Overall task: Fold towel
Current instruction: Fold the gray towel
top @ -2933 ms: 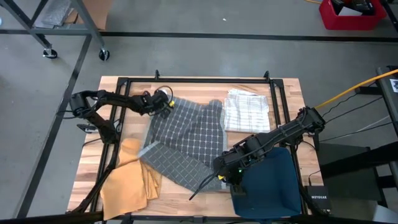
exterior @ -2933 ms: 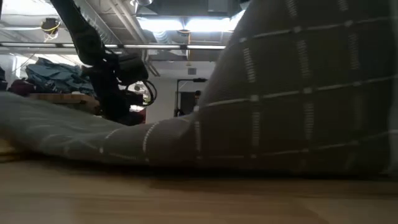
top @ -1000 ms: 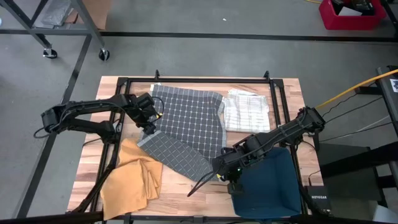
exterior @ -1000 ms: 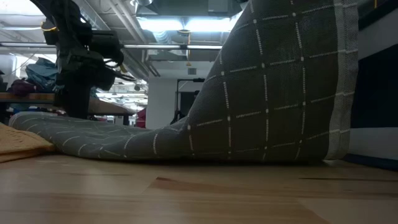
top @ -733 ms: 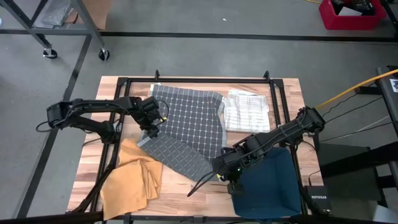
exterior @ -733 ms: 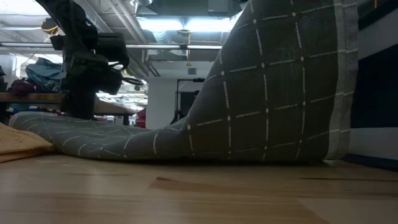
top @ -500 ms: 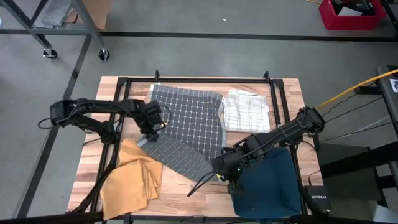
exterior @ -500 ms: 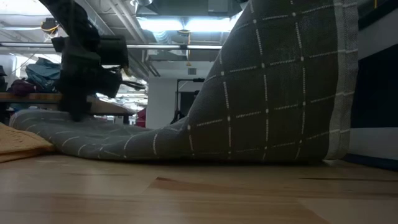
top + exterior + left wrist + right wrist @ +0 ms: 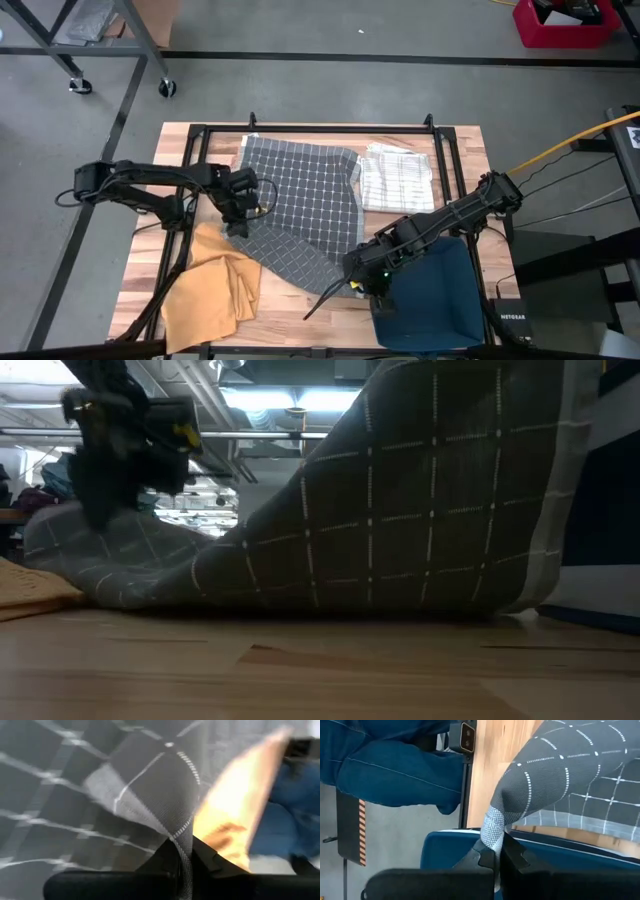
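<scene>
A grey towel with a white grid lies spread on the wooden table, its near part folded back into a slanting band. My left gripper is shut on the band's left corner. My right gripper is shut on its near right corner, beside the blue bin. In the low view the towel rises as a steep sheet toward the right, and the left gripper stands over its raised left end. My left gripper pinches a fold of the towel at its left corner between its two fingers, slanting down from the table's left side. The corner stands a little off the table; the cloth beyond lies slack. My right gripper pinches the towel's white-hemmed corner between its two fingers, slanting down from the right. The corner is lifted clear of the table, and the cloth slopes down from it to the tabletop.
A yellow cloth lies crumpled at the near left, just beside the left gripper. A white checked cloth lies at the far right. An empty blue bin stands at the near right. A black frame borders the table.
My left gripper has moved toward the table's near edge along the towel's left side, turned, and shut on the band's left corner. That corner is now lifted, and the towel's left end stands higher in the low view. The right gripper has kept its hold.
</scene>
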### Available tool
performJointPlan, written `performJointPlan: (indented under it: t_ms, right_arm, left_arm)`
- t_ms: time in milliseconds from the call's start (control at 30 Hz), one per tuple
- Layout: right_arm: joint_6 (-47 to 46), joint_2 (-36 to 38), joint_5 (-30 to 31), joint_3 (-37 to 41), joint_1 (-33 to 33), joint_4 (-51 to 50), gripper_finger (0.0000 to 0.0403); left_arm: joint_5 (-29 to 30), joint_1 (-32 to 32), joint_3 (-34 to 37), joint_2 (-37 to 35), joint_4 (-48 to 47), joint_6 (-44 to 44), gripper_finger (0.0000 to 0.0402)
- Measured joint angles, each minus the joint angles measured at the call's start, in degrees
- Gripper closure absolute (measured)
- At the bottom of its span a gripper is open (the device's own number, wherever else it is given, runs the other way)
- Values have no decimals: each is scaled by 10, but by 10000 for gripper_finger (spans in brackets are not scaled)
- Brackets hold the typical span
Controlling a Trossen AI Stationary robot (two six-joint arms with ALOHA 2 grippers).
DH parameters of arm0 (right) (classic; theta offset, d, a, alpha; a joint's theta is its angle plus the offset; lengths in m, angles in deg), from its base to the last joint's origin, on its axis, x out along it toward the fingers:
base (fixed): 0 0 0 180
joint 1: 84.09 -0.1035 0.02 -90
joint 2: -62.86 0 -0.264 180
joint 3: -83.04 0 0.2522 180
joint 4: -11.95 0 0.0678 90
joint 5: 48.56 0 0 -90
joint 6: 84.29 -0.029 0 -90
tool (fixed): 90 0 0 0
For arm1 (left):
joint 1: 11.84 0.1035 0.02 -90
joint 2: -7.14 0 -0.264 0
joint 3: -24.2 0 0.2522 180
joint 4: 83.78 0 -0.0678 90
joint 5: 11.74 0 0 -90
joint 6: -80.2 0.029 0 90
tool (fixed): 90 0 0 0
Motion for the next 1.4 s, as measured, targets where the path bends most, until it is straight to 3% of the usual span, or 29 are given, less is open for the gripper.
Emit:
performJointPlan:
  t_ms: [233, 400, 567, 933, 1133, 1400]
  right_arm:
    - [-2, 0, -36, 0, 0, 2, 398]
    - [-50, 0, -39, 0, 0, 9, 398]
    - [-110, 0, 5, 0, 0, 35, 395]
    - [-125, 0, -5, 0, 0, 40, 301]
    - [-124, 0, -6, 0, 0, 40, 277]
    - [-120, 0, 26, 0, 0, 41, 277]
  left_arm:
    - [-64, -79, 0, -31, -5, -12, 393]
    - [-66, -162, 0, -31, -5, -76, 375]
    - [-40, -230, 0, -30, -5, -152, 338]
    - [16, -336, 0, -30, 34, -181, 233]
    - [57, -375, 0, -30, 121, -181, 231]
    - [63, -442, 0, -30, 233, -171, 248]
